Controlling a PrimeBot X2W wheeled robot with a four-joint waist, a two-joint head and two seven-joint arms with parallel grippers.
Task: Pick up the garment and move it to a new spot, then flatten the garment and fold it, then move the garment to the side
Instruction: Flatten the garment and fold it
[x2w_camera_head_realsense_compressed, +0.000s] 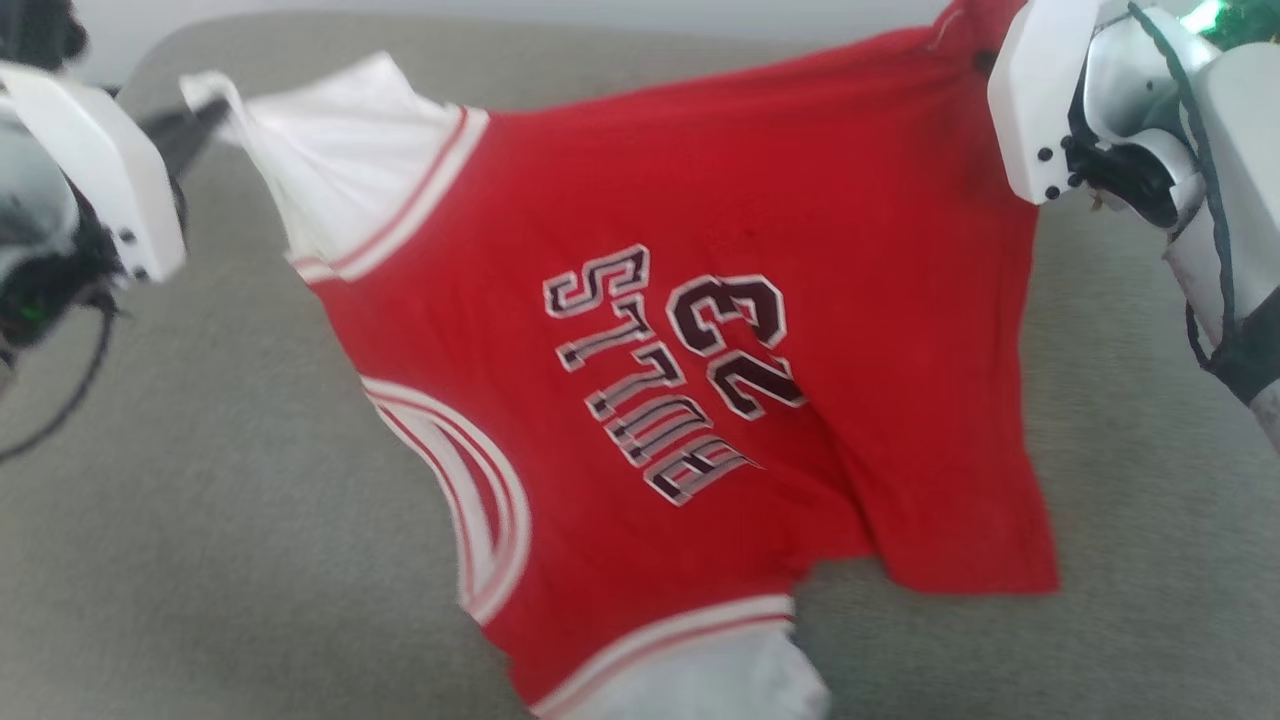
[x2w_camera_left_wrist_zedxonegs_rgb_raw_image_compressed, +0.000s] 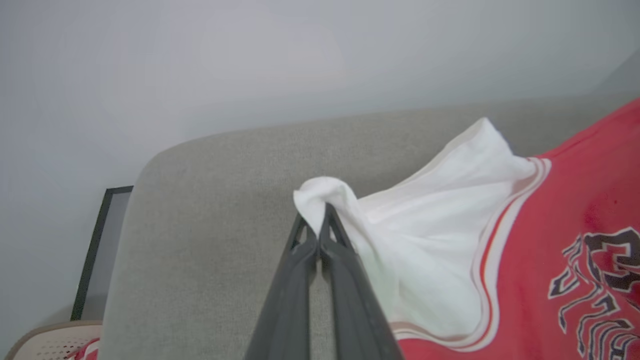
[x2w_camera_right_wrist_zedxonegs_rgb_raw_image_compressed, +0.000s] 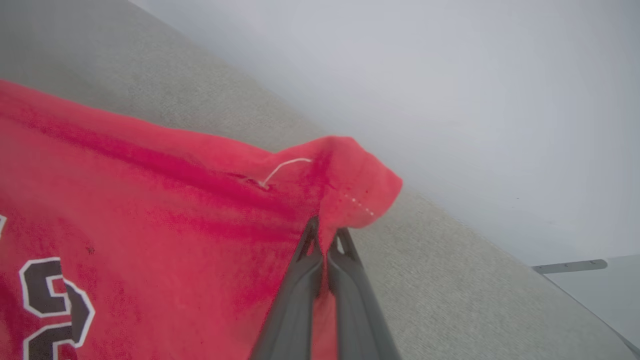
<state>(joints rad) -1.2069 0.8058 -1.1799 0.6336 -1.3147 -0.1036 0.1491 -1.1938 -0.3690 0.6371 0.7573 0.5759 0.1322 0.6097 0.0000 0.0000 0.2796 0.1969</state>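
The garment (x2w_camera_head_realsense_compressed: 700, 200), a red jersey with white striped sleeves and black-and-white lettering, hangs spread between my two grippers above a grey table top. My left gripper (x2w_camera_head_realsense_compressed: 205, 115) is shut on the tip of a white sleeve at the upper left. In the left wrist view its fingers (x2w_camera_left_wrist_zedxonegs_rgb_raw_image_compressed: 320, 220) pinch a bunched fold of the white sleeve (x2w_camera_left_wrist_zedxonegs_rgb_raw_image_compressed: 425, 225). In the right wrist view my right gripper (x2w_camera_right_wrist_zedxonegs_rgb_raw_image_compressed: 325, 237) is shut on a red hem corner (x2w_camera_right_wrist_zedxonegs_rgb_raw_image_compressed: 360, 185) of the garment. The garment's lower edge and its other white sleeve (x2w_camera_head_realsense_compressed: 700, 680) droop toward the table top.
A grey table top (x2w_camera_head_realsense_compressed: 200, 500) lies under the garment, and its rounded far corner lies before a pale wall. A black-framed panel (x2w_camera_left_wrist_zedxonegs_rgb_raw_image_compressed: 97, 245) and a beige perforated object (x2w_camera_left_wrist_zedxonegs_rgb_raw_image_compressed: 50, 342) sit left of the table top. A grey ledge (x2w_camera_right_wrist_zedxonegs_rgb_raw_image_compressed: 570, 266) shows at the far right.
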